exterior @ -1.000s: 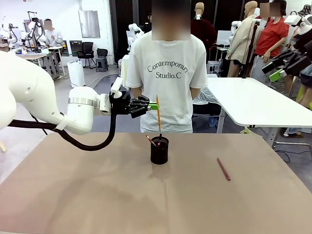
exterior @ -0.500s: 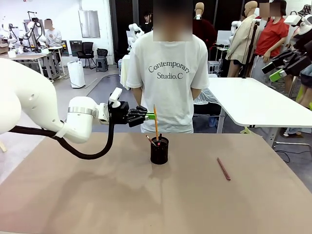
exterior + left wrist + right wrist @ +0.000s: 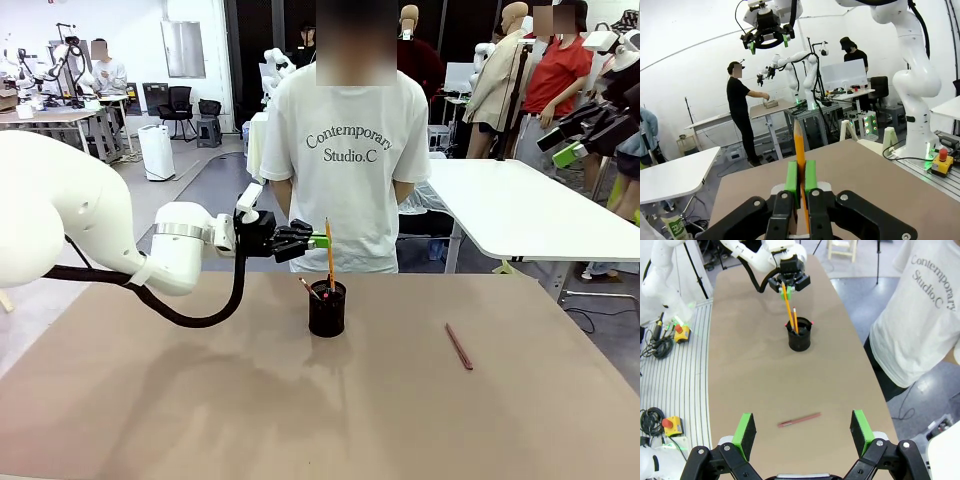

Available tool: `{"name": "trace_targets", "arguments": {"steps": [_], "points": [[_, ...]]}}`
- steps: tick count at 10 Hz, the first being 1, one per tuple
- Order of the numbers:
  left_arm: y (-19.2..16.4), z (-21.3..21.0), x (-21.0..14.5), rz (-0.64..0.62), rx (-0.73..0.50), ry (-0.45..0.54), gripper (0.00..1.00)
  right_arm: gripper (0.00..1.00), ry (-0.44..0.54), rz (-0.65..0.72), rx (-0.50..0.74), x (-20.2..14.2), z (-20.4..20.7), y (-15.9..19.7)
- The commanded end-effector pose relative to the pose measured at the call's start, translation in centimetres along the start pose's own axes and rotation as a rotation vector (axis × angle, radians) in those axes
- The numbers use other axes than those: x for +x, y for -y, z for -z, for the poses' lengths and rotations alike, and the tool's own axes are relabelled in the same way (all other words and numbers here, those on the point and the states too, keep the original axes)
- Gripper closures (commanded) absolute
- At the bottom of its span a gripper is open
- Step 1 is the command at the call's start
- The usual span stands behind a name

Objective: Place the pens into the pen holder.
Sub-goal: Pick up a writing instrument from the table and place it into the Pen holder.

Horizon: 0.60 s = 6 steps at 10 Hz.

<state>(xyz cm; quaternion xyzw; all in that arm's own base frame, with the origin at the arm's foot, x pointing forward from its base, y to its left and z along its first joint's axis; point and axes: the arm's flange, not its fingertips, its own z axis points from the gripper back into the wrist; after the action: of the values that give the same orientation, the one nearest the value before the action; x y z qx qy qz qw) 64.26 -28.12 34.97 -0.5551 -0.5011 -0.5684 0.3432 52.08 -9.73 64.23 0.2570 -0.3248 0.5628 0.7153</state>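
Pens sit in three places. The yellow-orange pen (image 3: 329, 255) is pinched in the left claw (image 3: 322, 241), standing nearly upright with a slight lean. Its lower end reaches into the mouth of the black cup (image 3: 327, 310), and its top pokes up above the fingers. The left wrist view shows the two green pads (image 3: 791, 177) pressed together on the yellow-orange shaft (image 3: 799, 145), with no gap beyond the pen's own thickness. The claw comes in sideways from the robot's left, level with the upper part of the pen and above the cup, not touching the rim.

Another orange pen leans inside the cup, its tip sticking out over the rim on the robot's left. The reddish-brown pen (image 3: 459, 346) lies flat on the brown table (image 3: 150, 400), well off to the cup's right, and nothing touches it.

The right claw (image 3: 803, 431) hangs high over the table with its fingers (image 3: 745, 432) spread wide and nothing between them. From there the reddish-brown pen (image 3: 799, 419) shows below it and the cup (image 3: 800, 340) farther off. A person (image 3: 350, 150) stands at the far edge of the table.
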Motion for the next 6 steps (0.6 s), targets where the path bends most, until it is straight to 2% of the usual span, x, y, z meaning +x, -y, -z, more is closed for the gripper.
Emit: {"name": "trace_targets", "arguments": {"steps": [1, 6], "points": [[-1.24, 0.02, -0.35, -0.021, -0.037, 0.000, 1.00, 0.00, 0.005, -0.003, 0.001, 0.07, -0.01, -0.20], [-0.95, -0.27, 0.04, -0.010, -0.037, 0.016, 0.04, 0.00, 0.005, -0.003, 0.001, 0.07, -0.01, -0.20]]}}
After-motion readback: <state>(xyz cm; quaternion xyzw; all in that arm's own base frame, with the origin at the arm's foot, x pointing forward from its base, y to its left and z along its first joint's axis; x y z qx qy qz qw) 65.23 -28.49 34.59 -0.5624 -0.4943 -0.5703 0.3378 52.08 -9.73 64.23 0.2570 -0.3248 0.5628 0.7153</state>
